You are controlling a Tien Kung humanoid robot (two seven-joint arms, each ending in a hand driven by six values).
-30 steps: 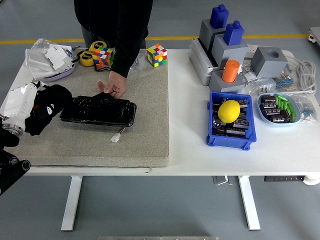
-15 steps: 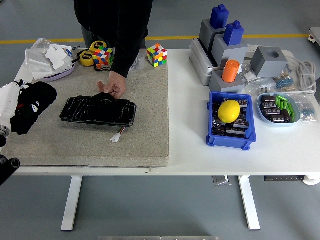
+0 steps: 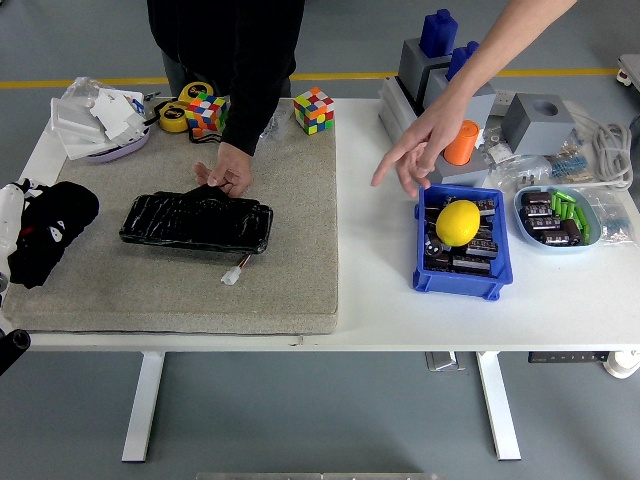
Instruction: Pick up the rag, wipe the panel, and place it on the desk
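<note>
black rag (image 3: pixel 48 232) sits bunched at the far left edge of the grey felt mat (image 3: pixel 200 290), gripped in the left robot hand (image 3: pixel 15 225), whose pale body shows just at the picture's left border with fingers closed on the cloth; since a second ago that hand and the rag have drawn back leftward, off the black panel (image 3: pixel 197 221) they were touching, and now stand well apart from it; the panel has stayed put in the middle of the mat, a small white connector (image 3: pixel 232 277) on its wire just beside its near right corner; a person's hand (image 3: pixel 226 170) still rests on the panel's far edge; a second bare arm has come in from the top right, its hand (image 3: pixel 418 145) spread above the white surface (image 3: pixel 380 300) near the blue bin (image 3: pixel 458 262) holding a yellow lemon (image 3: pixel 459 222); an orange cylinder (image 3: pixel 461 142) stands just right of that hand; two colour cubes (image 3: pixel 313 109) lie along the far side; the floor beyond is grey with a yellow line; the mat's near strip and the surface's middle lie bare, giving free room between panel and bin.
</note>
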